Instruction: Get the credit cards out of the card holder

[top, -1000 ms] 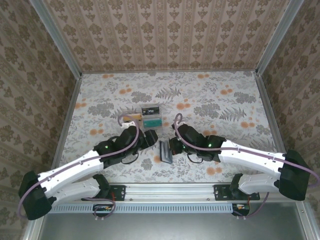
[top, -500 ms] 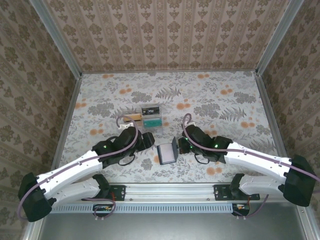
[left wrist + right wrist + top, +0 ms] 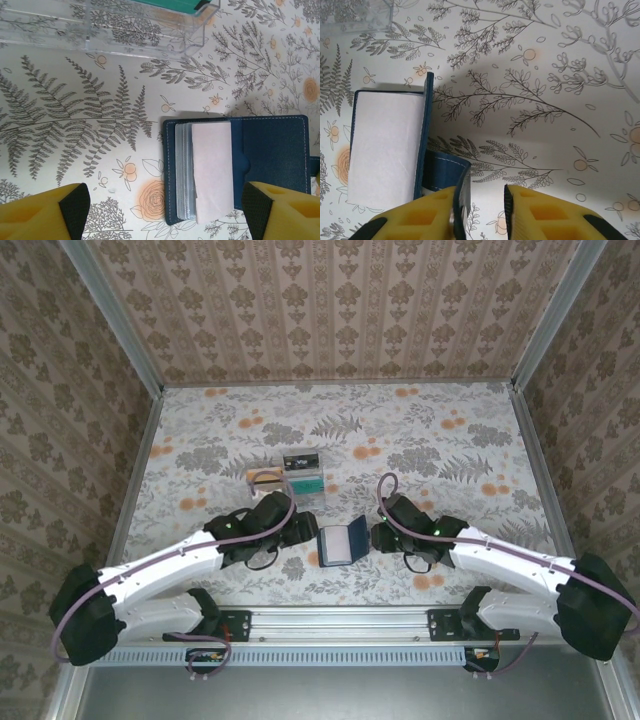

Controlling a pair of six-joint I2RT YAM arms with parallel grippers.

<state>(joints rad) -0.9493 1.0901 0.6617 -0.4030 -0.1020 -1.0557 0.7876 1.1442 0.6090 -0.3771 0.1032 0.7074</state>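
Note:
The navy card holder [image 3: 343, 541] lies open on the table between my two grippers. Its stack of greyish see-through sleeves [image 3: 185, 170] carries a pale pinkish sheet [image 3: 212, 170] on top. The credit cards are hidden among the sleeves. My left gripper [image 3: 299, 529] hovers open and wide over the holder's left edge [image 3: 165, 210], holding nothing. My right gripper [image 3: 378, 537] sits at the holder's right edge, open [image 3: 482, 210]. The holder's navy strap [image 3: 445, 170] curls against its left finger [image 3: 437, 212], and the other finger stands apart from it.
A clear plastic box [image 3: 290, 480] with teal and orange contents stands just behind the holder, close to the left gripper [image 3: 125, 30]. Its corner shows at the top left of the right wrist view [image 3: 355, 15]. Floral tablecloth stretches to the right and rear.
The card holder went from nearly closed to lying open, its cover still raised. My right gripper drew to the right with the cover and its jaws have parted. The left gripper shifted slightly down.

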